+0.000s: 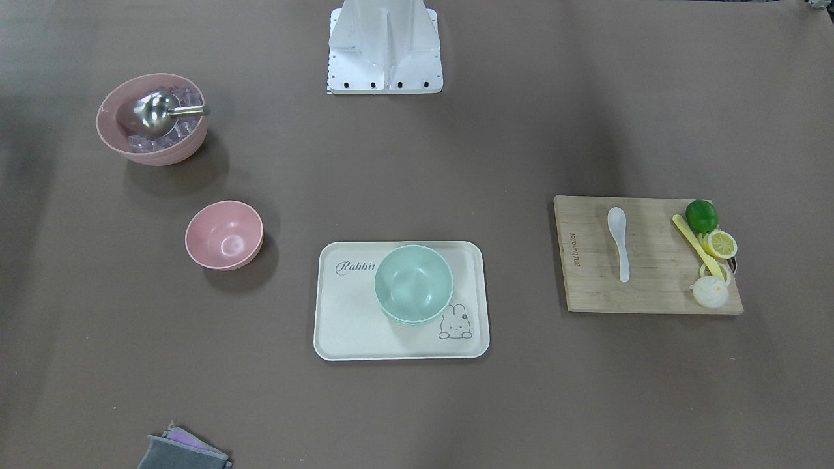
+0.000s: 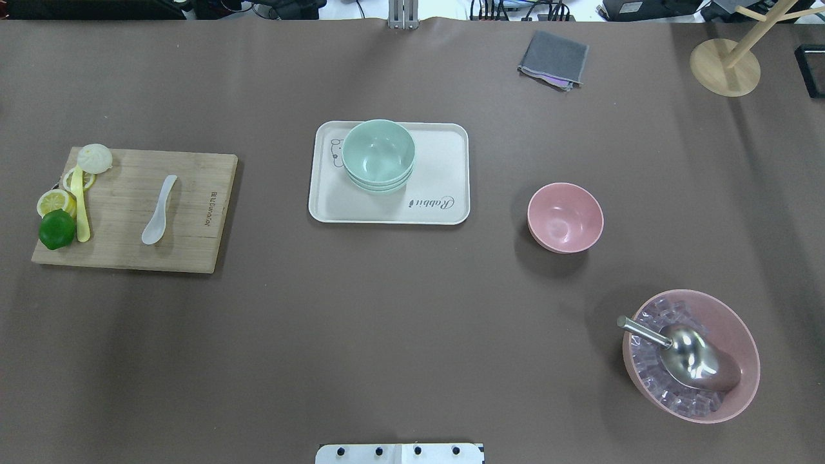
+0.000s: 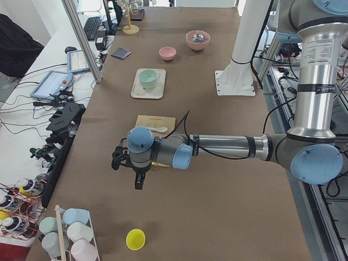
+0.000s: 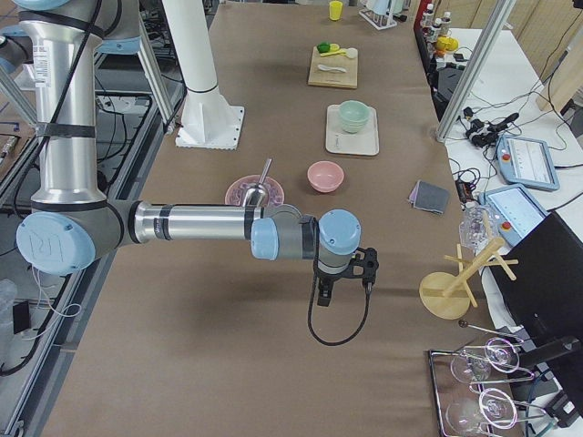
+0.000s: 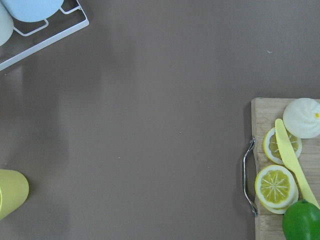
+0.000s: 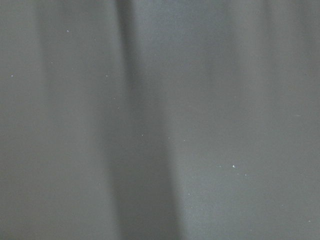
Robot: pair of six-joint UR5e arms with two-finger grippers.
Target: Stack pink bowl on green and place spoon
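Note:
A small empty pink bowl (image 2: 565,217) stands upright on the table, also in the front view (image 1: 224,235). Stacked green bowls (image 2: 378,154) sit on a cream rabbit tray (image 2: 445,174). A white spoon (image 2: 159,210) lies on a wooden cutting board (image 2: 193,225). My left gripper (image 3: 138,182) hangs over bare table beyond the board's end, far from the spoon. My right gripper (image 4: 325,293) hangs over bare table, well away from the pink bowl (image 4: 324,176). Both show only in the side views, so I cannot tell whether they are open or shut.
A large pink bowl (image 2: 691,354) holds ice cubes and a metal scoop. The board also carries a lime (image 2: 57,229), lemon slices, a yellow knife and a bun. A grey cloth (image 2: 553,59) and a wooden stand (image 2: 725,64) lie at the far side. A yellow cup (image 3: 135,238) stands near my left gripper.

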